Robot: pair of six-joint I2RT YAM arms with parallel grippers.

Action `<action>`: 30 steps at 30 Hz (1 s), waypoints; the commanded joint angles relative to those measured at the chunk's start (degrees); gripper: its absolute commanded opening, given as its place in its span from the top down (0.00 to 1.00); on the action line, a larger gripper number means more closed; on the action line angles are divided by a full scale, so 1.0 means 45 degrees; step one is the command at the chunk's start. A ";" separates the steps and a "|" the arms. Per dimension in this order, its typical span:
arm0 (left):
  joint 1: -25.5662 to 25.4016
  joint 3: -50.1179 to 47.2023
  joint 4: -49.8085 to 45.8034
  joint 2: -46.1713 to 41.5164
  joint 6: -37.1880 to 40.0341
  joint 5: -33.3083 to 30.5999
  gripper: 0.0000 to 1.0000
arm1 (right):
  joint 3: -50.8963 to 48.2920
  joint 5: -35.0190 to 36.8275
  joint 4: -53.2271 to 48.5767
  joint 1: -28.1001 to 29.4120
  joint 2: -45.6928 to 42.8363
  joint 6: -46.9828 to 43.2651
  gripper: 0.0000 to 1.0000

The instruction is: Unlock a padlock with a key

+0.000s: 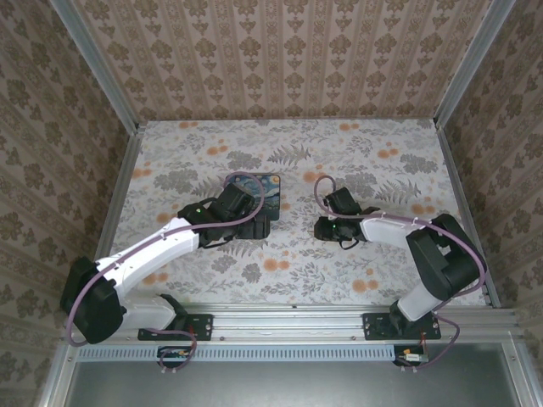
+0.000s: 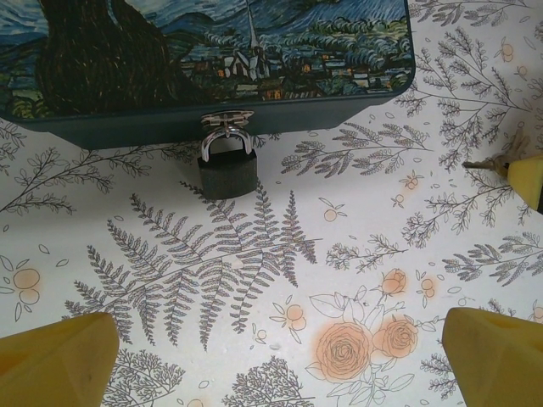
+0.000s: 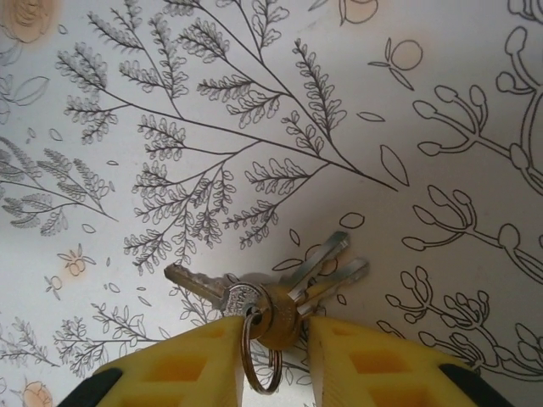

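The left arm [image 1: 161, 242] stretches from its base at the near left diagonally toward mid-table, forearm low. The right arm [image 1: 424, 246] rises from the near right, folds at the elbow and reaches left. The two wrists face each other and are well apart. Damask-papered walls [image 1: 280, 59] enclose three sides, and a metal rail [image 1: 339, 315] runs along the near edge. The table [image 1: 356, 280] wears a pale cloth printed with ferns and orange blossoms, and its far edge and the outer sides are bare. A dark-blue painted box [image 1: 265, 188] lies near the centre. The left gripper [image 2: 276, 360] hovers just before it, jaws spread wide with nothing in them. Bare cloth lies between its fingertips [image 2: 55, 360] and the padlock [image 2: 227, 172]. The padlock hangs by its shackle from the hasp on the box's front edge, its body flat on the cloth. The right gripper [image 3: 276, 365] is closed narrow on the heads of three keys on a ring [image 3: 244, 356]. One key [image 3: 197, 283] juts left and the other two fan right. From the left wrist, that key tip shows at the right edge, apart from the padlock.
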 commanded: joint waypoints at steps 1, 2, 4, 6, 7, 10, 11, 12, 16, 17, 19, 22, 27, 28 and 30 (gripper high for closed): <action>0.0115 0.0024 -0.0408 0.0067 0.0108 -0.0168 0.00 | 0.0339 0.0755 -0.0359 0.0314 0.0891 0.0176 0.76; 0.0122 0.0033 -0.0437 0.0083 0.0160 -0.0178 0.00 | 0.0373 0.0841 -0.0433 0.0321 0.0998 0.0201 0.76; 0.0117 0.0028 -0.0484 0.0088 0.0188 -0.0198 0.00 | 0.0365 0.0967 -0.0491 0.0333 0.1190 0.0248 0.76; 0.0115 0.0026 -0.0507 0.0059 0.0205 -0.0178 0.00 | 0.0335 0.1091 -0.0543 0.0336 0.1344 0.0258 0.79; 0.0121 0.0004 -0.0541 0.0059 0.0207 -0.0177 0.00 | 0.0311 0.1175 -0.0563 0.0329 0.1381 0.0248 0.81; 0.0097 -0.0092 -0.0534 -0.0027 0.0222 -0.0160 0.00 | 0.0209 0.1182 -0.0411 0.0318 0.1520 0.0074 0.85; 0.0105 -0.0127 -0.0517 -0.0017 0.0226 -0.0112 0.00 | 0.0179 0.1159 -0.0379 0.0328 0.1516 0.0002 0.85; 0.0084 -0.0174 -0.0479 0.0000 0.0224 -0.0036 0.00 | 0.0169 0.1163 -0.0360 0.0321 0.1529 -0.0080 0.86; -0.0100 -0.0519 0.0068 0.0164 0.0139 0.0512 0.00 | -0.0203 0.1018 0.0205 0.0281 0.1292 -0.0428 0.89; -0.0093 -0.0644 0.0249 0.0238 0.0096 0.0708 0.00 | -0.0285 0.0887 0.0406 0.0263 0.1210 -0.0543 0.90; -0.0102 -0.0892 0.0649 0.0339 -0.0012 0.1131 0.00 | -0.0532 0.0386 0.0860 0.0208 0.0971 -0.0851 0.93; -0.0071 -0.0914 0.0990 0.0343 0.0101 0.1637 0.00 | -0.0932 -0.0557 0.1561 0.0002 0.0562 -0.1181 0.98; 0.0412 -0.0775 0.1604 0.0208 0.0310 0.3039 0.01 | -0.1656 -0.2469 0.2850 -0.0450 -0.0173 -0.1174 1.00; 0.0576 -0.0821 0.1833 0.0186 0.0233 0.3395 0.02 | -0.1766 -0.2781 0.2991 -0.0516 -0.0304 -0.1187 1.00; 0.0857 -0.0843 0.2199 0.0210 0.0149 0.4045 0.05 | -0.1823 -0.3205 0.3041 -0.0628 -0.0434 -0.1262 1.00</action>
